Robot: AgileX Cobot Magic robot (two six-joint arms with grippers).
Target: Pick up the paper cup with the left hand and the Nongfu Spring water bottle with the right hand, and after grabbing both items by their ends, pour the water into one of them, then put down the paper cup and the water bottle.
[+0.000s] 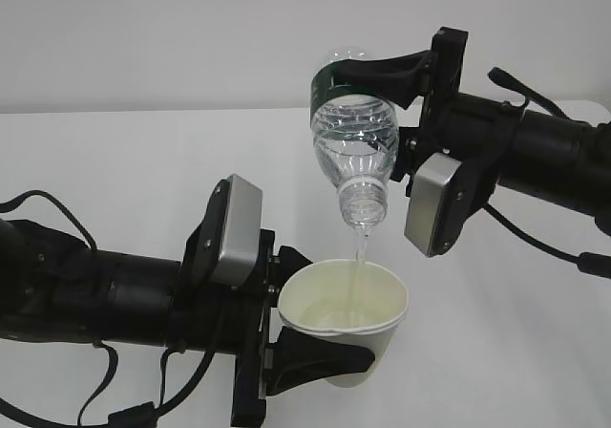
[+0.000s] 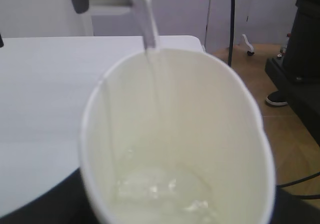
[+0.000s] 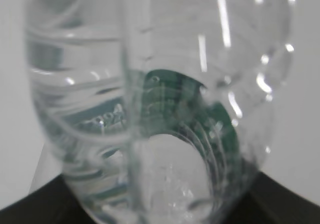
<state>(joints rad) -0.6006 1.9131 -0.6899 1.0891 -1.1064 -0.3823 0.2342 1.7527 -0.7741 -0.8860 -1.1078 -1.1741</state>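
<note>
Above the open white table (image 1: pixel 115 160), the right gripper (image 1: pixel 382 70) clamps the upturned bottle (image 1: pixel 354 146), water (image 1: pixel 361 256) streaming into the cup (image 1: pixel 344 318) clamped by the left gripper (image 1: pixel 320 361).

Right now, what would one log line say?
phase: pouring | right hand: bottle upended | water streaming into paper cup | left hand: holding cup

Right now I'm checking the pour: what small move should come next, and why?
Probably hold the tilt a moment longer: the clear plastic water bottle, inverted in the right gripper, still holds water, and the stream lands inside the white paper cup, only shallowly filled, in the left gripper.
</note>
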